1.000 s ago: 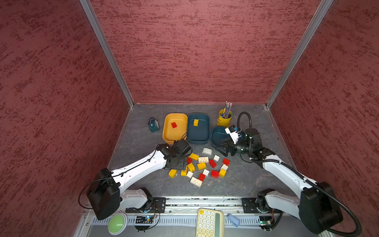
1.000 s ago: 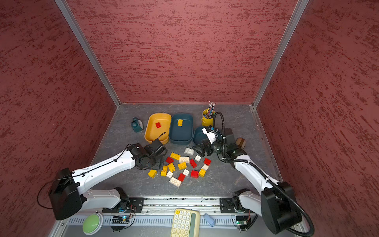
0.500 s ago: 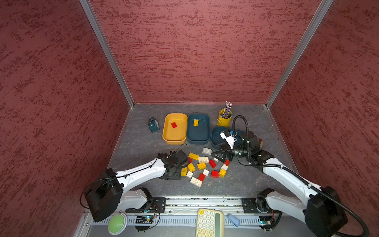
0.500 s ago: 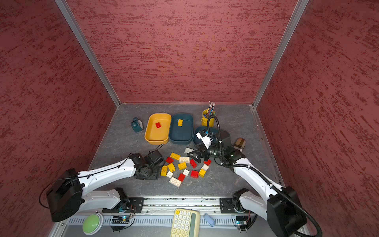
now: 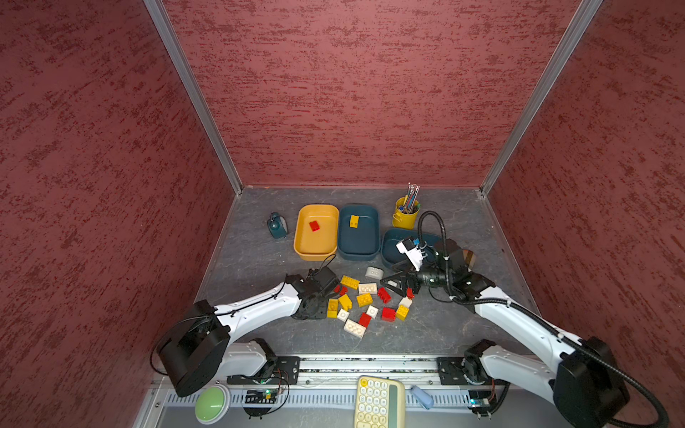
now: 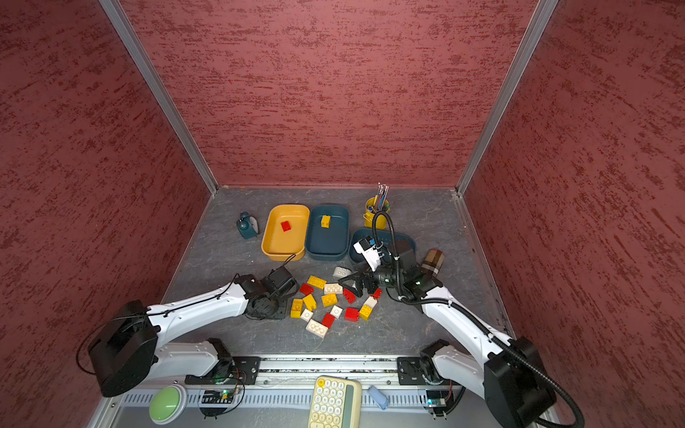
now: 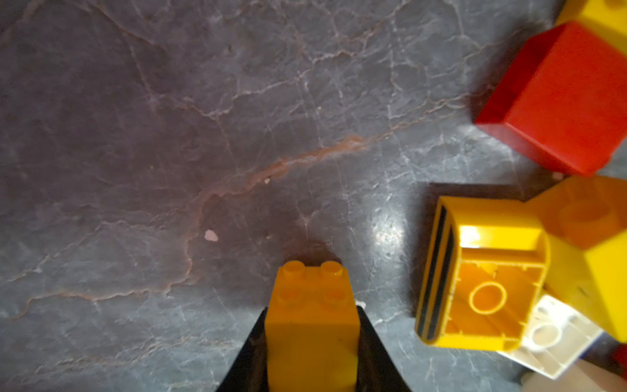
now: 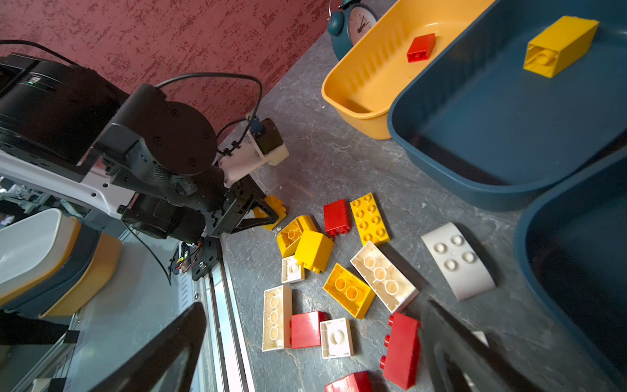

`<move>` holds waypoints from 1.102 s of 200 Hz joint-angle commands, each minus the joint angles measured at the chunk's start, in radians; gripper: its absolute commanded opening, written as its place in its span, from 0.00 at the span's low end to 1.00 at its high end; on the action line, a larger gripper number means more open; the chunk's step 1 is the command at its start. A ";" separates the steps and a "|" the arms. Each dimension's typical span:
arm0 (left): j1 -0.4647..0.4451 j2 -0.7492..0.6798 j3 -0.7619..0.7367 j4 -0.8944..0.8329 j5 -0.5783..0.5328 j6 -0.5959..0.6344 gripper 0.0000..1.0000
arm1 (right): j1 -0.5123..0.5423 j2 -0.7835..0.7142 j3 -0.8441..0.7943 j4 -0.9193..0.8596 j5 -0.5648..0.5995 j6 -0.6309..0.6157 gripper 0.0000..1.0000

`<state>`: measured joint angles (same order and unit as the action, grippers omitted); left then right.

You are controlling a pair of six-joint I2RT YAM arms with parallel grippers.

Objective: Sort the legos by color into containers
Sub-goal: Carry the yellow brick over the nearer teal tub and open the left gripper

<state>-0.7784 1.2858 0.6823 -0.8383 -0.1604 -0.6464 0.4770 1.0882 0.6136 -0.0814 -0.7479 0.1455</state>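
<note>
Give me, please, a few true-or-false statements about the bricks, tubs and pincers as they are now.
1. The left pincer is shut on a small yellow brick. True.
2. The orange-yellow tub holds a white brick. False: it holds a red brick.
3. The middle teal tub holds an oblong yellow brick. True.
4. The right pincer is shut on a white brick. False: it stands open.

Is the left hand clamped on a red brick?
No, the left wrist view shows the left hand closed on a yellow brick.
</note>
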 commanded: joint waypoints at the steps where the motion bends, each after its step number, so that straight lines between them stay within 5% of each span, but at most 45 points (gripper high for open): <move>1: 0.017 -0.037 0.105 -0.050 0.000 0.021 0.32 | 0.007 -0.019 0.007 -0.021 0.063 0.000 0.99; 46: 0.100 0.065 0.352 0.001 0.080 0.150 0.32 | -0.044 0.007 0.048 0.001 0.046 0.000 0.99; 100: 0.151 0.403 0.713 0.104 0.122 0.278 0.33 | -0.111 0.045 0.077 0.035 0.050 0.008 0.99; 185: 0.218 0.862 1.133 0.094 -0.021 0.319 0.34 | -0.179 0.064 0.060 0.048 0.050 0.005 0.99; 220: 0.220 0.923 1.180 0.079 -0.057 0.324 0.45 | -0.190 0.062 0.046 0.042 0.053 -0.004 0.99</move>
<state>-0.5591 2.1902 1.8217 -0.7395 -0.1631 -0.3416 0.2955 1.1484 0.6636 -0.0631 -0.7029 0.1570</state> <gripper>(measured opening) 0.403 0.990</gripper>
